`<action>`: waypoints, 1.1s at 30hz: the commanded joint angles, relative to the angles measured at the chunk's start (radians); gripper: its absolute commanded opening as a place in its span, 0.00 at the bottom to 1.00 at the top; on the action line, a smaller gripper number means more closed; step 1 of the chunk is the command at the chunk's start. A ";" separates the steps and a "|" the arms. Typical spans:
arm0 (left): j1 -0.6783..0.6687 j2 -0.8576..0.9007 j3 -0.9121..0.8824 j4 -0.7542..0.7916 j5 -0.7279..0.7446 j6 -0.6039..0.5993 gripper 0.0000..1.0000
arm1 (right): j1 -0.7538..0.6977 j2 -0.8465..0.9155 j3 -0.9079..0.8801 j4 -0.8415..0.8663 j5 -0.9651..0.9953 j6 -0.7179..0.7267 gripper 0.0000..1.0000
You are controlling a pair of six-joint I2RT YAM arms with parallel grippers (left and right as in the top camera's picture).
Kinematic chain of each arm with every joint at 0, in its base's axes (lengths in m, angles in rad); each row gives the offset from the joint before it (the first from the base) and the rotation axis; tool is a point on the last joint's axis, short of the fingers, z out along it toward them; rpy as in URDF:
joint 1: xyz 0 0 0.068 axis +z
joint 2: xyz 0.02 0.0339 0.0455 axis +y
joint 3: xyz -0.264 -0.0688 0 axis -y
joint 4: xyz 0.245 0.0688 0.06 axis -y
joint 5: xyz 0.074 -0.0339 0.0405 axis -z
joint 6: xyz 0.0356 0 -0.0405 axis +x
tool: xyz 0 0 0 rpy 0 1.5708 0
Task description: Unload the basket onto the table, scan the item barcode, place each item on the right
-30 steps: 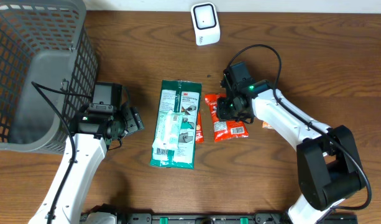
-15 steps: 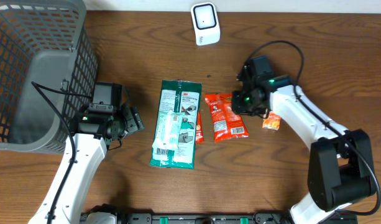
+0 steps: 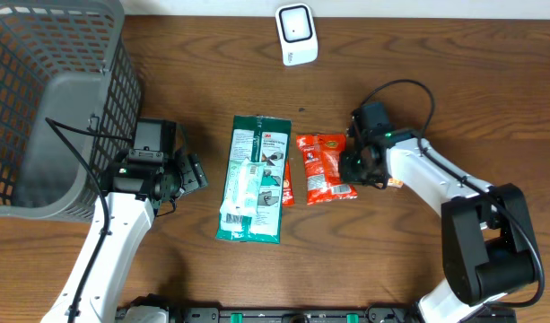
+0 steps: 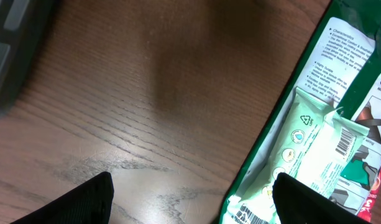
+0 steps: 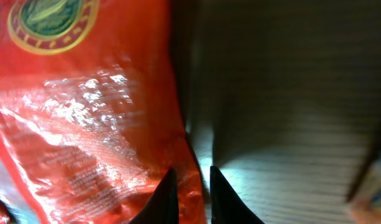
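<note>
Green pack (image 3: 252,179) at centre hasn't moved, and the red packet (image 3: 327,168) lies just right of it. My right claw (image 5: 191,186) has shifted to the packet's right edge, jaws narrowed to a slit; I can't tell if they grip. My left claw (image 4: 193,199) is spread and empty.

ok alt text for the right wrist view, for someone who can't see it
A red snack packet fills the left half of a close-up, lying on a dark wooden table. At the bottom, the right gripper has its black fingertips nearly together at the packet's right edge; a grip isn't clear.
</note>
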 commanded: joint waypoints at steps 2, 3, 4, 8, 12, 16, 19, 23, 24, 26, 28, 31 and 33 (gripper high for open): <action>0.004 0.002 0.010 -0.003 -0.016 -0.002 0.83 | 0.043 -0.021 -0.016 0.019 -0.013 -0.008 0.15; 0.004 0.002 0.010 -0.003 -0.016 -0.002 0.83 | 0.044 -0.021 -0.011 0.019 -0.013 -0.011 0.16; 0.004 0.002 0.010 -0.003 -0.016 -0.002 0.83 | 0.043 -0.021 -0.006 0.018 -0.013 -0.023 0.17; 0.004 0.002 0.010 -0.003 -0.016 -0.002 0.83 | 0.004 -0.023 0.062 -0.059 -0.014 -0.063 0.20; 0.004 0.002 0.010 -0.003 -0.016 -0.002 0.82 | -0.038 -0.024 0.180 -0.218 -0.048 -0.098 0.25; 0.004 0.002 0.010 -0.003 -0.016 -0.002 0.83 | -0.093 -0.024 0.284 -0.367 -0.046 -0.163 0.31; 0.004 0.002 0.010 -0.003 -0.016 -0.002 0.82 | -0.160 -0.024 0.303 -0.387 -0.037 -0.167 0.38; 0.004 0.002 0.010 -0.003 -0.016 -0.002 0.82 | -0.301 -0.023 0.296 -0.394 -0.035 -0.163 0.43; 0.004 0.002 0.010 -0.003 -0.016 -0.002 0.83 | -0.329 -0.023 0.295 -0.399 -0.035 -0.163 0.45; 0.004 0.002 0.010 -0.003 -0.016 -0.002 0.83 | -0.386 -0.023 0.290 -0.406 -0.035 -0.164 0.46; 0.004 0.002 0.010 -0.003 -0.016 -0.002 0.83 | -0.452 -0.023 0.279 -0.414 -0.037 -0.164 0.45; 0.004 0.002 0.010 -0.003 -0.016 -0.002 0.83 | -0.512 -0.023 0.245 -0.410 -0.072 -0.185 0.38; 0.004 0.002 0.010 -0.003 -0.016 -0.002 0.83 | -0.536 -0.023 0.213 -0.394 -0.107 -0.205 0.36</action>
